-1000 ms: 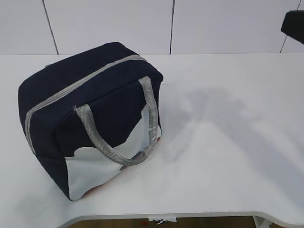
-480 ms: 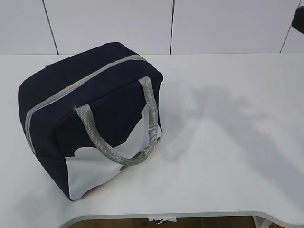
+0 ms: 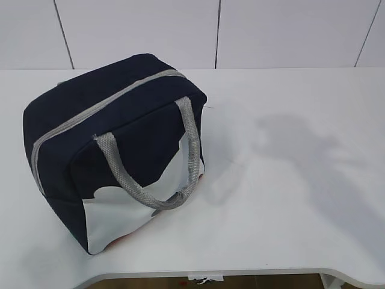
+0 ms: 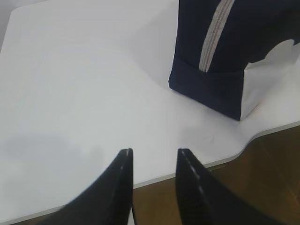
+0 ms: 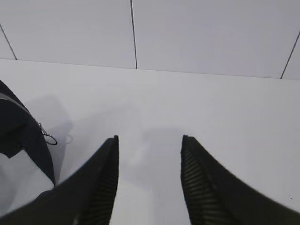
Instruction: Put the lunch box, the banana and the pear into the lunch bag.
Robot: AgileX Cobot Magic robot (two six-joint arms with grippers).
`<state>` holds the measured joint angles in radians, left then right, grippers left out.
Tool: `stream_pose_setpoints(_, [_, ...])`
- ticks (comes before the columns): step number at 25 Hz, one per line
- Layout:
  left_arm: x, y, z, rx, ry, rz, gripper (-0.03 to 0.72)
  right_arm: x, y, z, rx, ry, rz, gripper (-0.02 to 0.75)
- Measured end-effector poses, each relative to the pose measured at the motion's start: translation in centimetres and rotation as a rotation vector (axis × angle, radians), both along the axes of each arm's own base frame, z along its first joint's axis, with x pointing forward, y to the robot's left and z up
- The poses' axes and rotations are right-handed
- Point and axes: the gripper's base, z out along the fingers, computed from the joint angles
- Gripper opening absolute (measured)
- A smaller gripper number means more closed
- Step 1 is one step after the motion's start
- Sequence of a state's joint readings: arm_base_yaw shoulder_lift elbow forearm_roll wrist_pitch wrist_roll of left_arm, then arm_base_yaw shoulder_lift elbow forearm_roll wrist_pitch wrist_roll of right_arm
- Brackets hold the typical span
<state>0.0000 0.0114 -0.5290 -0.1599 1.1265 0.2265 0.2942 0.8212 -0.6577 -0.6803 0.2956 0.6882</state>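
Note:
The navy lunch bag (image 3: 114,144) stands on the left of the white table (image 3: 289,180), its grey zipper shut along the top and a grey handle hanging over the white lower panel. It also shows in the left wrist view (image 4: 229,51) and at the left edge of the right wrist view (image 5: 21,136), where its metal ring pull (image 5: 49,139) hangs. My left gripper (image 4: 154,151) is open and empty over the table's front edge. My right gripper (image 5: 150,137) is open and empty above bare table. The lunch box, banana and pear are out of view. Neither gripper shows in the exterior view.
The table's front edge (image 3: 240,274) has a curved cut-out, with brown floor (image 4: 262,187) below it. A white panelled wall (image 3: 216,30) stands behind the table. A soft shadow (image 3: 295,144) lies on the table's right half.
A dark arm part at the top right corner of the exterior view has moved out of the frame. Its shadow on the table has shifted right. The bag has not moved.

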Motion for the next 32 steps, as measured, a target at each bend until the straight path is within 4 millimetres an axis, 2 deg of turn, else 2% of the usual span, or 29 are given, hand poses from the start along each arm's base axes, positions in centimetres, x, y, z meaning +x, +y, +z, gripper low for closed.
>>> stream_pose_setpoints(6, [0.0, 0.0, 0.0, 0.000, 0.000, 0.000, 0.241, -3.4, -0.9, 0.9, -0.009, 0.012, 0.013, 0.335])
stream_pose_setpoints(11, [0.0, 0.0, 0.0, 0.000, 0.000, 0.000, 0.241, -7.2, -2.1, 1.1, 0.002, 0.046, 0.005, 0.335])
stream_pose_setpoints(17, [0.0, 0.0, 0.0, 0.000, 0.000, 0.000, 0.241, -11.1, -3.0, 1.5, 0.018, -0.006, 0.037, 0.335])
stream_pose_setpoints(26, [0.0, 0.0, 0.0, 0.000, 0.000, 0.000, 0.241, -16.3, -4.2, 0.2, 0.051, 0.010, 0.066, 0.335])
stream_pose_setpoints(32, [0.0, 0.0, 0.0, 0.000, 0.000, 0.000, 0.241, -19.2, -5.1, -0.6, 0.048, -0.049, 0.066, 0.335])
